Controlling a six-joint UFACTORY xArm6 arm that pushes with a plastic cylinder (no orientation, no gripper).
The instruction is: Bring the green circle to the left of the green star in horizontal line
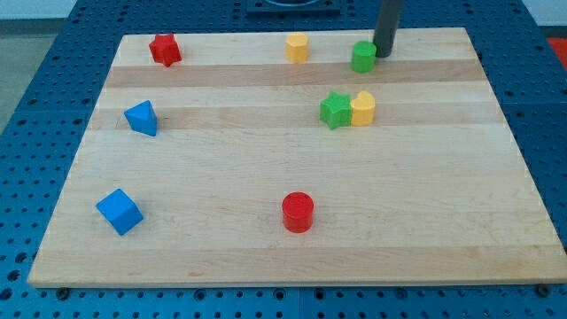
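The green circle [362, 57] stands near the view's top, right of centre, on the wooden board [425, 204]. The green star [335, 110] lies below and slightly left of it, touching a yellow block [362, 108] on its right side. My tip [384, 54] is the lower end of the dark rod, just to the right of the green circle and touching or almost touching it.
A yellow block [298, 47] sits at the top centre, a red star [164, 50] at the top left. A blue triangle [142, 118] and a blue cube [119, 211] lie at the left. A red cylinder [298, 213] stands at the bottom centre.
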